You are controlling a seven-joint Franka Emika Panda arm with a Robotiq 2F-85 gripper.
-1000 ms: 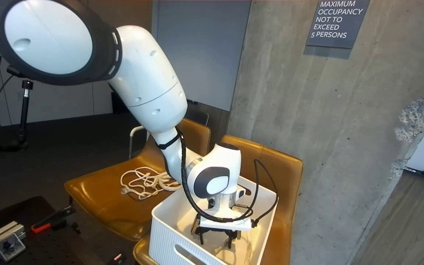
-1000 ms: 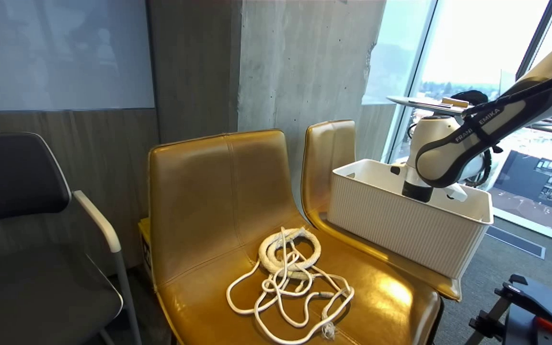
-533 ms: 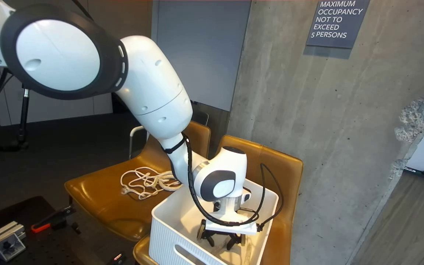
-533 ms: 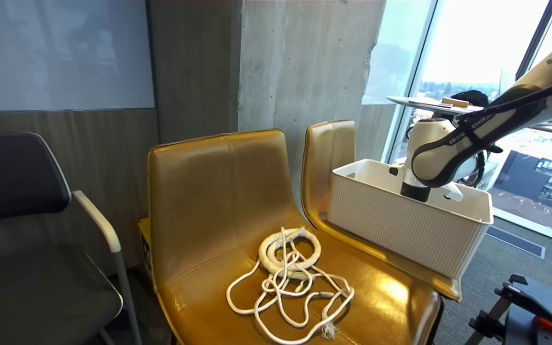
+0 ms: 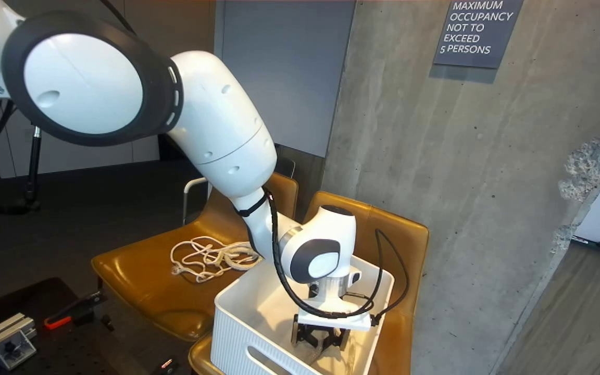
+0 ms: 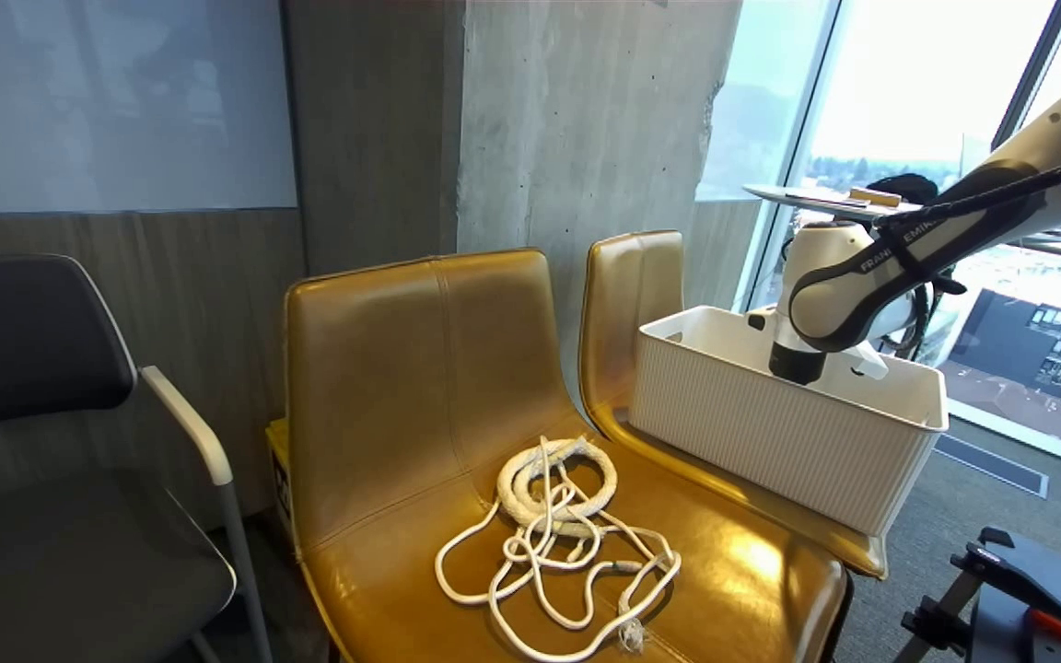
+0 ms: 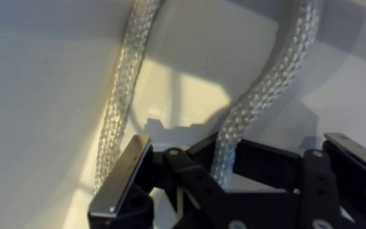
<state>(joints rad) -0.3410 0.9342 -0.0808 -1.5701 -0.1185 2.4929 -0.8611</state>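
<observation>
Gripper [image 7: 227, 143]: Over the last second it has shifted slightly inside the white plastic bin [image 5: 235, 333] along with the robot arm [image 5: 227, 125], and its fingers [image 7: 265, 159] have drawn in from wide apart; they now stand close together, pinching one length of braided rope [image 7: 275, 79] between their tips.
Braided rope: Down inside the bin, pale, silvery white and tightly woven, with a gloss where light strikes; in the wrist view it comes from the far right, bends, and runs down between the fingertips.
Second rope length [image 7: 119, 95]: Of like weave, nearly straight, at the left in the wrist view, its near part running behind the gripper's left outer plate. Whether it joins the held length I cannot tell.
White plastic bin: Rectangular, ribbed outside and smooth inside, with an oval handle slot in its near wall; it holds both rope lengths, and patches of light and shadow fall on its floor.
Right tan chair [image 5: 399, 229]: Carries the bin on its seat in both exterior views.
Left tan chair [image 5: 144, 281]: Bears a loose pile of white rope [image 6: 544, 525], slack thin loops over a thicker coil, well apart from the gripper.
Concrete column [image 5: 435, 156]: Rises behind the chairs, a grey occupancy sign [image 5: 477, 34] high on it.
</observation>
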